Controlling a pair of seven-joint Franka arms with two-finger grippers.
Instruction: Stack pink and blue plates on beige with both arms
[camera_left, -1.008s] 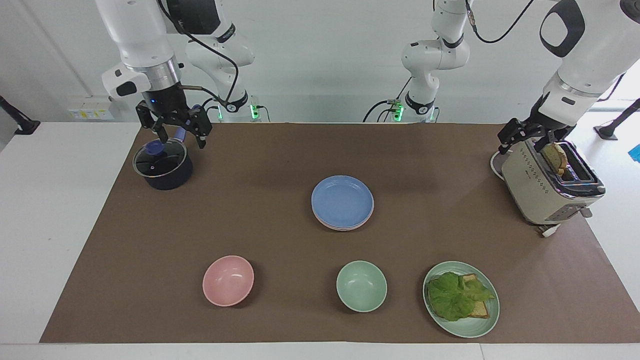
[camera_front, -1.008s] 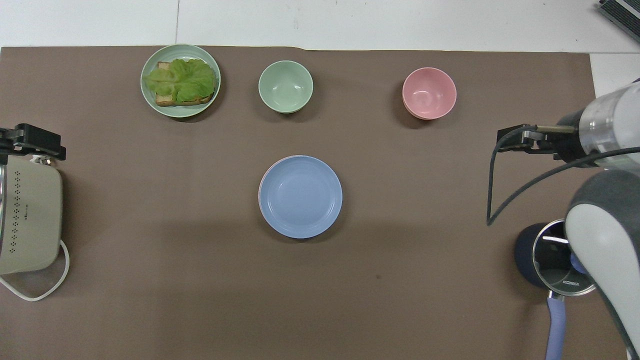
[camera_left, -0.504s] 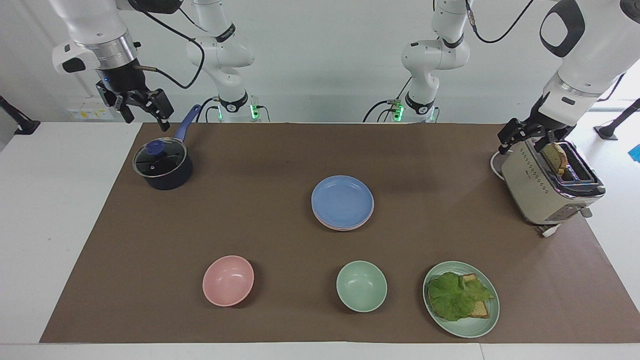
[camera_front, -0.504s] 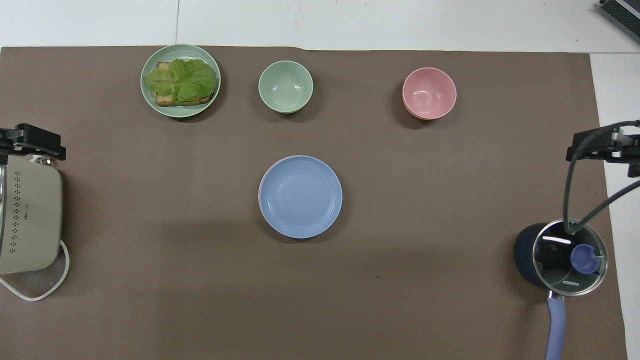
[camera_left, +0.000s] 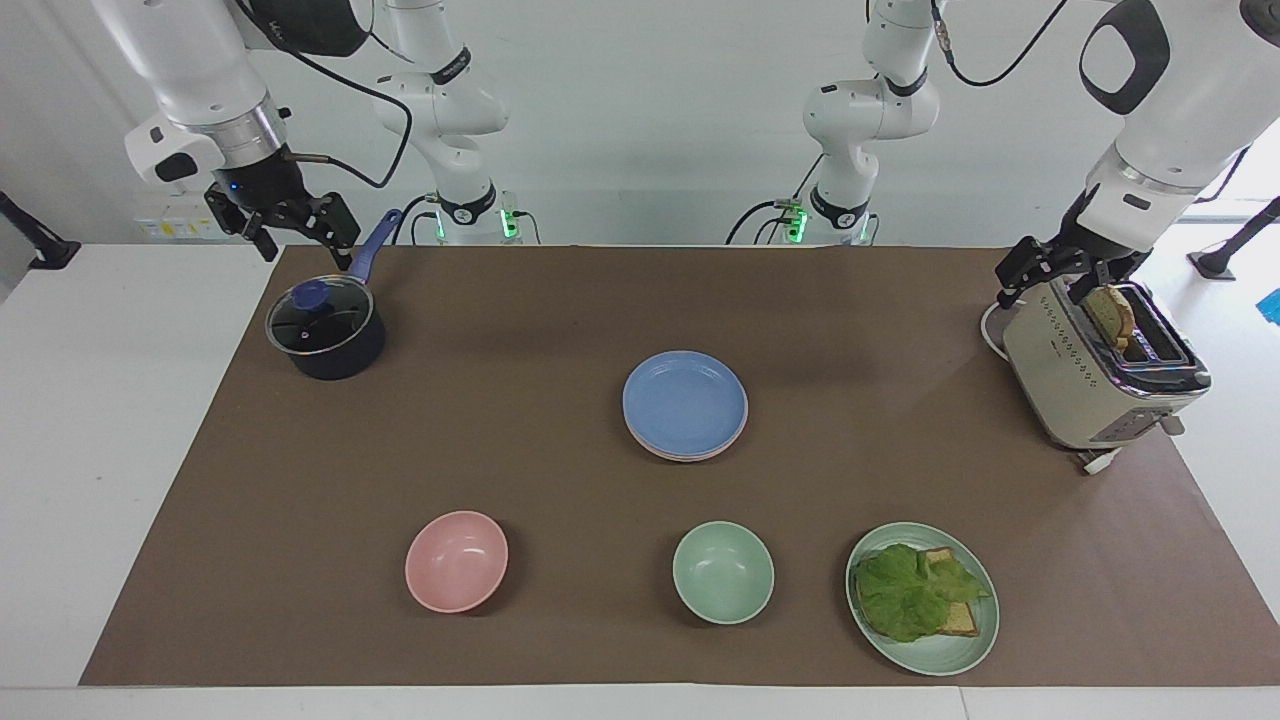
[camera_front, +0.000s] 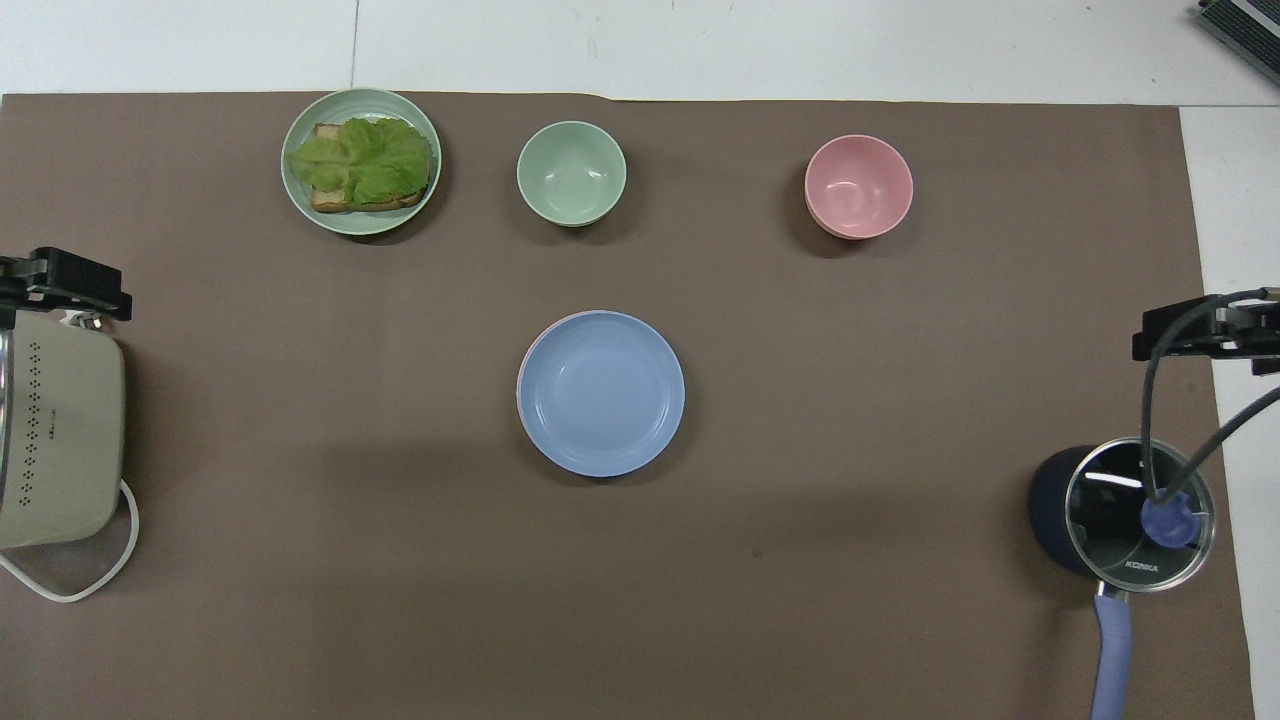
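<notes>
The blue plate (camera_left: 685, 400) (camera_front: 601, 392) lies in the middle of the brown mat, on top of the pink plate (camera_left: 690, 455), of which only a thin rim (camera_front: 520, 375) shows. The beige plate is hidden. My right gripper (camera_left: 305, 245) (camera_front: 1190, 335) hangs open and holds nothing, over the mat's corner beside the dark pot (camera_left: 325, 335). Over the toaster (camera_left: 1095, 375) my left gripper (camera_left: 1050, 280) (camera_front: 65, 280) waits, open, and grips nothing.
A pink bowl (camera_left: 456, 561), a mint-green bowl (camera_left: 723, 572) and a mint-green plate (camera_left: 955, 655) with lettuce and toast line the mat's edge farthest from the robots. The lidded pot (camera_front: 1120, 510) points its blue handle toward the robots. A toast slice (camera_left: 1110, 315) stands in the toaster.
My right gripper has swung out toward the right arm's end of the table. The left arm and the plates have not moved.
</notes>
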